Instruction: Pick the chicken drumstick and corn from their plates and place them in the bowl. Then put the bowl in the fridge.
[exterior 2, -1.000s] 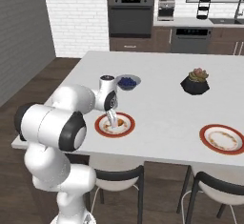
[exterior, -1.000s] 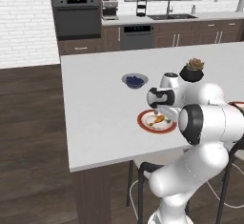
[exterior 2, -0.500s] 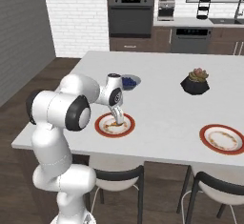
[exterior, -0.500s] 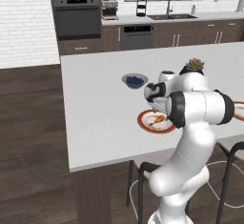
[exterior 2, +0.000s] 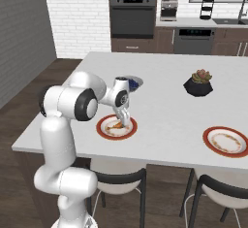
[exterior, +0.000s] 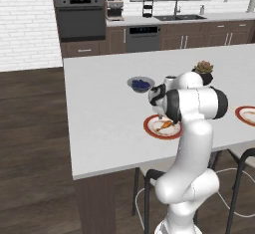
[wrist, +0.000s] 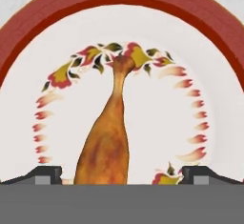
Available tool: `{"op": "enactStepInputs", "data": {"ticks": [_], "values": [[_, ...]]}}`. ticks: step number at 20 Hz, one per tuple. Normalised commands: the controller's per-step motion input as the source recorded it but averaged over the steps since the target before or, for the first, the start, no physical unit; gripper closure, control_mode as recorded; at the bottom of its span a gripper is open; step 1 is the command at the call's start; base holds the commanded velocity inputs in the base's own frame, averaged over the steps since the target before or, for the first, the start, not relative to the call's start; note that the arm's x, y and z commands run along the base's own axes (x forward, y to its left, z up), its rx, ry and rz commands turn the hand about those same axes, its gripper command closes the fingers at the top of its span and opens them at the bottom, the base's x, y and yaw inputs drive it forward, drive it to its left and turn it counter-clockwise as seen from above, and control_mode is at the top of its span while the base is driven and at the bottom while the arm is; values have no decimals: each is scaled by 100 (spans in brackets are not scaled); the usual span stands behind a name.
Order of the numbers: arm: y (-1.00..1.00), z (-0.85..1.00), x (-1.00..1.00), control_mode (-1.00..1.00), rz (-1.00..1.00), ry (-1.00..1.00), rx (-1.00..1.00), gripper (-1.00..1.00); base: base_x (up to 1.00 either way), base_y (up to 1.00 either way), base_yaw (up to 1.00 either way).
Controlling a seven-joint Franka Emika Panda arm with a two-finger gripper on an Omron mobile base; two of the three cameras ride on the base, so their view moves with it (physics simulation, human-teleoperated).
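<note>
Overall 2 plates [exterior 2: 225,141], 1 drumstick [wrist: 107,142]

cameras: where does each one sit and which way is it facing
Left base view: behind the arm to its left, looking forward and down over the counter; the arm rises at lower right.
Right base view: behind to its right, same counter; the arm rises at lower left.
Hand view: on the hand, looking straight down at the drumstick between the open gripper tips.
Shared: all three show the drumstick's plate; both base views also show the blueberry bowl.
</note>
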Motion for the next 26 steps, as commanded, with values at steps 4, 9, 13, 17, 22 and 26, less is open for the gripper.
{"op": "enactStepInputs", "data": {"ticks": [4, 9, 13, 17, 22, 26], "values": [[0, -40, 0, -100, 0, 5, 0, -100, 0, 0, 0], [15, -35, 0, -100, 0, 2, 0, 100, 0, 0, 0], [23, -31, 0, -100, 0, 0, 0, 100, 0, 0, 0], [3, -24, -7, -100, 0, -2, 0, 100, 0, 0, 0], [0, -1, -50, -100, 0, -8, 0, 100, 0, 0, 0], [-4, 55, -80, -100, 0, -5, 0, 100, 0, 0, 0]]}}
